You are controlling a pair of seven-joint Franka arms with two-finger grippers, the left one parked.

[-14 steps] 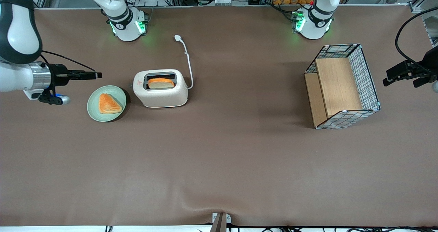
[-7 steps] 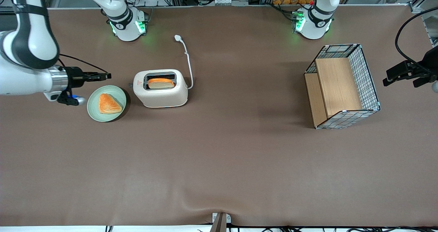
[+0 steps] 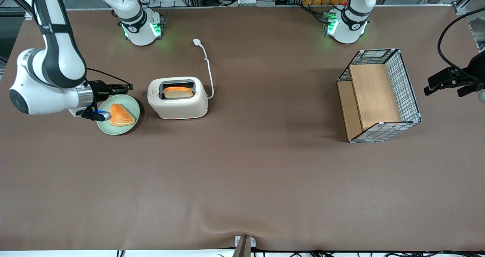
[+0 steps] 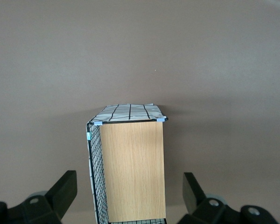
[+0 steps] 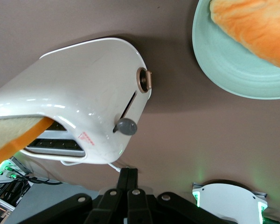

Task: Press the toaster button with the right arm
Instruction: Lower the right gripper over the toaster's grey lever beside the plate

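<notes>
The cream-white toaster [image 3: 178, 98] stands on the brown table with a slice of bread [image 3: 178, 92] in its dark top slot; it also shows in the right wrist view [image 5: 79, 98]. Its grey button [image 5: 126, 126] juts from the narrow end near the red mark [image 5: 87, 137], and shows tiny in the front view [image 3: 144, 94]. My right arm's gripper [image 3: 128, 86] is shut and empty, held level just short of that end, above the plate's rim. Its closed fingertips [image 5: 129, 176] point at the button with a gap between them.
A pale green plate [image 3: 106, 122] with a pastry [image 3: 120, 115] lies beside the toaster, under my wrist. The white cord and plug [image 3: 197, 42] trail away from the toaster's other end. A wire-and-wood basket [image 3: 379, 96] stands toward the parked arm's end.
My right arm has moved steadily toward the toaster's button end, the gripper staying shut. The fingertips now hang over the plate's rim, much closer to the button.
</notes>
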